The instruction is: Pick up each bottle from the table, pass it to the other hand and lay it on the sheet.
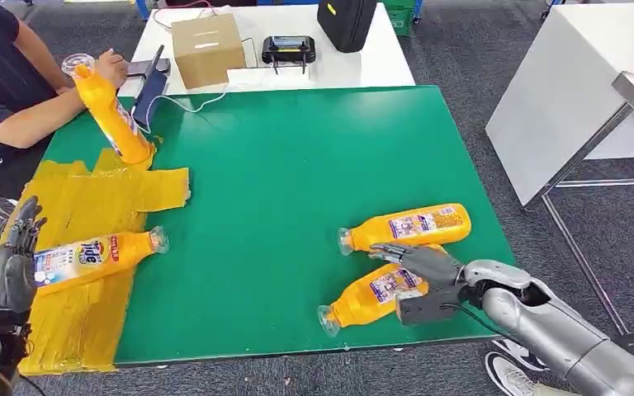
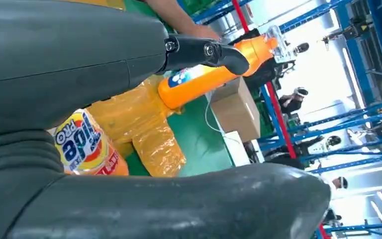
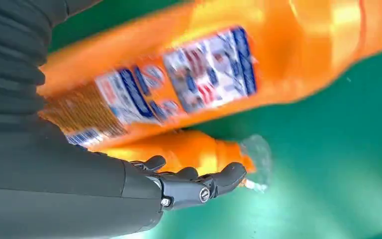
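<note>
Two orange bottles lie at the right of the green table [image 1: 297, 190]: a far one [image 1: 404, 227] and a near one [image 1: 371, 294]. My right hand [image 1: 425, 266] rests over the near bottle [image 3: 204, 69] with fingers [image 3: 194, 185] stretched out toward the far bottle's neck [image 3: 199, 152], gripping nothing. A third bottle [image 1: 99, 256] lies on the yellow sheet [image 1: 91, 202] at the left. My left hand [image 1: 15, 264] stands open beside that bottle's base [image 2: 87, 147]. A fourth bottle [image 1: 115, 120] stands upright at the sheet's far end [image 2: 204, 74].
A person [image 1: 8, 82] sits at the far left corner. Behind the green table a white table carries a cardboard box [image 1: 206, 49], a black controller [image 1: 289, 48] and a black bag [image 1: 347, 21]. Another white table [image 1: 561, 91] stands to the right.
</note>
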{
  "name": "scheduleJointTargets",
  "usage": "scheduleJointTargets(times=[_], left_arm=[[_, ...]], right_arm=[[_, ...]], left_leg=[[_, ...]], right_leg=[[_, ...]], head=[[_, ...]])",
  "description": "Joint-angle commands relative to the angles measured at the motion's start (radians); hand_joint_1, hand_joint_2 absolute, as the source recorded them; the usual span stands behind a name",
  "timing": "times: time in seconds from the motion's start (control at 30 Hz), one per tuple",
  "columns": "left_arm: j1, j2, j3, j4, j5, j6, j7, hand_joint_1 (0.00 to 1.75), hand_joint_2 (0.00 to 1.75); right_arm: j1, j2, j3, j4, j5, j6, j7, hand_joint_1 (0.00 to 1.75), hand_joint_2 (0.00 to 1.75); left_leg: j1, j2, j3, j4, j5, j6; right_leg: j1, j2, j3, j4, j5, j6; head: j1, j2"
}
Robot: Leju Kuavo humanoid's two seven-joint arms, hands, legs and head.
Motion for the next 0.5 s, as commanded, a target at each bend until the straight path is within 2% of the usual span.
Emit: scheduleJointTargets(times=[0.03,0.5], left_arm=[[0.039,-0.063,0.016,-0.078,0.004,-0.013,0.017,0.00,0.00],[0.040,-0.063,0.017,-0.080,0.005,-0.013,0.018,0.00,0.00]], right_arm=[[0.109,-0.062,-0.108,-0.113,0.048,-0.033,0.009,0.00,1.75],[0.112,-0.058,-0.114,-0.116,0.052,-0.033,0.009,0.00,1.75]], left_leg=[[0.000,-0.004,0.003,0.000,-0.001,0.000],[0.000,-0.002,0.003,-0.001,-0.001,0.000]], right_leg=[[-0.001,0.003,0.003,-0.001,-0.002,-0.001],[-0.001,0.005,0.003,-0.001,-0.001,-0.001]], head=[[-0.001,0.000],[-0.001,0.000]])
